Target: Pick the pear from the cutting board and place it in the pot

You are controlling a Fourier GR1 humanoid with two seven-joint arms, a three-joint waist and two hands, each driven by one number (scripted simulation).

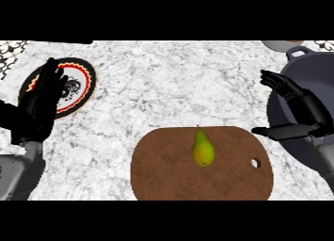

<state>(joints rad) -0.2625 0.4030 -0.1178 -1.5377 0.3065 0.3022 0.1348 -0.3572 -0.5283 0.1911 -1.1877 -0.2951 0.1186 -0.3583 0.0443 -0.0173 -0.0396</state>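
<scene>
While the pear point(202, 148) lies untouched on the cutting board point(169, 174), I hold my right hand point(299, 112) spread wide beside it over the pot point(321, 70), ready to reach, my left hand point(41, 101) resting open.

The cutting board point(197, 176) looks like brown wood, a bit rough and not shiny. The pear point(202, 148) on it has smooth yellow-green skin, and the counter point(176, 84) looks like speckled white and grey stone. The pot point(315, 77) looks like dull grey metal, and the plate point(83, 89) looks smooth, with a painted black, red and yellow rim.
</scene>
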